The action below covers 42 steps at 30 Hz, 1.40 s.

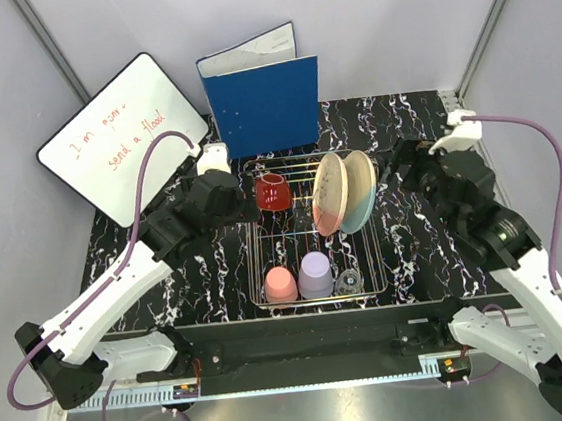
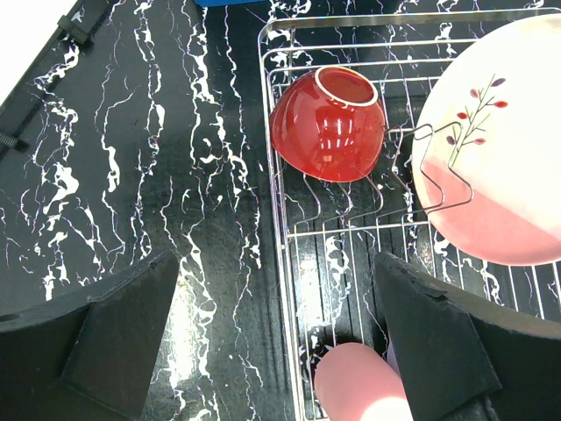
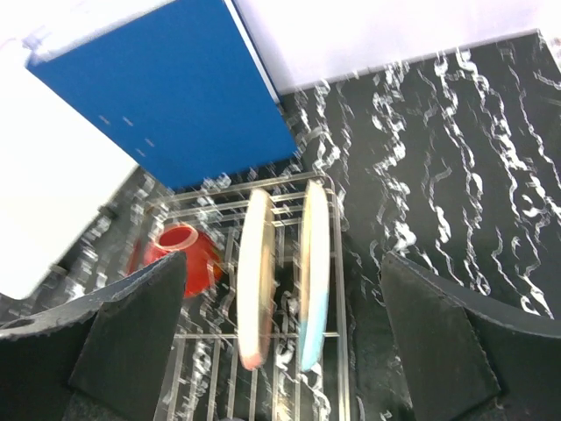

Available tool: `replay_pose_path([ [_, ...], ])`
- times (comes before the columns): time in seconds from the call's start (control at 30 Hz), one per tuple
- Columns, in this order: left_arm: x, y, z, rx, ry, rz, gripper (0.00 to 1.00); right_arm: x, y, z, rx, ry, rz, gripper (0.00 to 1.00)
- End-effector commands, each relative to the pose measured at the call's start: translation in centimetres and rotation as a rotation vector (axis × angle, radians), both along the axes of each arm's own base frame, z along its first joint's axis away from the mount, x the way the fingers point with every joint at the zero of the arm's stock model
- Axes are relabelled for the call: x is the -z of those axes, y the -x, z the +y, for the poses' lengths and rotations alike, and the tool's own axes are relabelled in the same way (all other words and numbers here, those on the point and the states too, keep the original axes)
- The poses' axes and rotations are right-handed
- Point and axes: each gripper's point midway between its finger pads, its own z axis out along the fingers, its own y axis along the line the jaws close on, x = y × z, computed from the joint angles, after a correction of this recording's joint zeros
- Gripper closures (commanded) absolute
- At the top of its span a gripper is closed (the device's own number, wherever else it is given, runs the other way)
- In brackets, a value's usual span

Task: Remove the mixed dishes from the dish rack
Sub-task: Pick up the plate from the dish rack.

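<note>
The left arm point(image 1: 117, 278) and right arm point(image 1: 527, 255) reach forward; the left gripper point(image 2: 276, 338) and right gripper point(image 3: 294, 338) both hover, jaws spread wide.

The dish rack point(image 1: 378, 245) sits mid-worktop point(image 1: 208, 278). In the rack's far left corner lies the bowl point(image 1: 272, 191), tipped on its side. In the rack's far right part the left plate point(image 1: 328, 195) and the right plate point(image 1: 361, 202) stand on edge, close together. Along the rack's near edge, left to right, stand the left cup point(image 1: 281, 285), the second cup point(image 1: 316, 274) and the glass point(image 1: 349, 282). Behind the rack the binder point(image 1: 265, 102) stands upright. The whiteboard point(image 1: 122, 137) leans behind the rack and to its left.
</note>
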Motion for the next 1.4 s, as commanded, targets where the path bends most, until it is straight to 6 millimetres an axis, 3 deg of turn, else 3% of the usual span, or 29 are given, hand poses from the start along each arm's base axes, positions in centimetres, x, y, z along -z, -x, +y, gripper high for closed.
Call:
replay_pose_path([
  [0.0,-2.5,-0.5,-0.9,0.017,0.062,-0.059,0.01,1.3,-0.6,0.0,0.008,0.079,0.057,0.00],
  [0.17,-2.4,-0.4,-1.4,0.050,0.061,-0.049,0.01,3.2,-1.4,-0.1,0.032,0.143,0.151,0.00],
  [0.43,-2.5,-0.7,-0.7,0.029,0.022,-0.065,0.01,4.1,-2.5,-1.8,0.143,0.237,0.219,0.00],
  [0.77,-2.2,0.0,0.5,-0.018,0.066,-0.091,0.03,6.8,-5.8,0.1,0.101,0.199,0.329,0.02],
  [0.87,-2.3,0.4,0.7,-0.007,0.091,-0.107,0.03,8.0,-6.9,-0.6,0.108,0.139,0.372,0.20],
  [0.9,-2.4,0.5,0.8,-0.007,0.095,-0.112,0.03,8.2,-7.2,-0.9,0.116,0.122,0.371,0.38],
  [1.0,-1.9,0.7,0.9,0.001,0.089,-0.106,0.03,8.5,-7.5,-0.3,0.082,0.102,0.372,0.46],
  [1.37,-0.8,0.6,-0.1,0.029,0.095,-0.072,0.03,9.5,-7.0,1.5,-0.012,0.068,0.404,0.21],
])
